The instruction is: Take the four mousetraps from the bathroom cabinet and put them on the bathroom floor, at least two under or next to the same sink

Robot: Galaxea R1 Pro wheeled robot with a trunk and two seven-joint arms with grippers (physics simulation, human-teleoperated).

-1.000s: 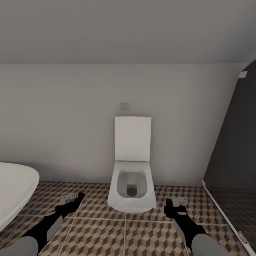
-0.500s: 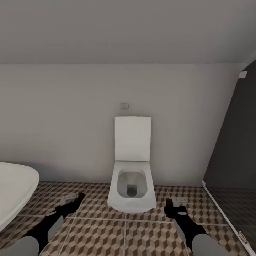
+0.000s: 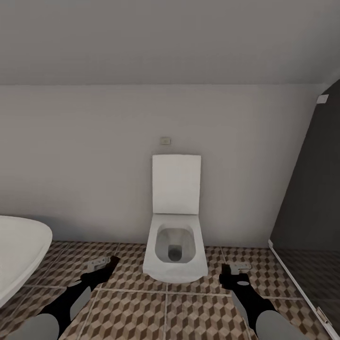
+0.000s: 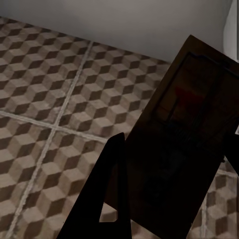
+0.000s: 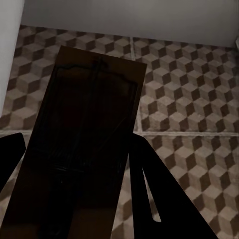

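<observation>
**A trap in each pincer, over the tiles**

My left gripper [image 3: 105, 265] pinches one mousetrap [image 4: 186, 134]; my right gripper [image 3: 232, 273] pinches another mousetrap [image 5: 82, 144]. Both hang above the bathroom floor [image 3: 141, 307]. Beyond stands the white toilet [image 3: 175, 250] against the wall.

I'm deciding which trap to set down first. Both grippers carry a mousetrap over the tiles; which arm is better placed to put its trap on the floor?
Probably the left. The left gripper holds its mousetrap over open bathroom floor; the right gripper sits nearer the toilet.
</observation>
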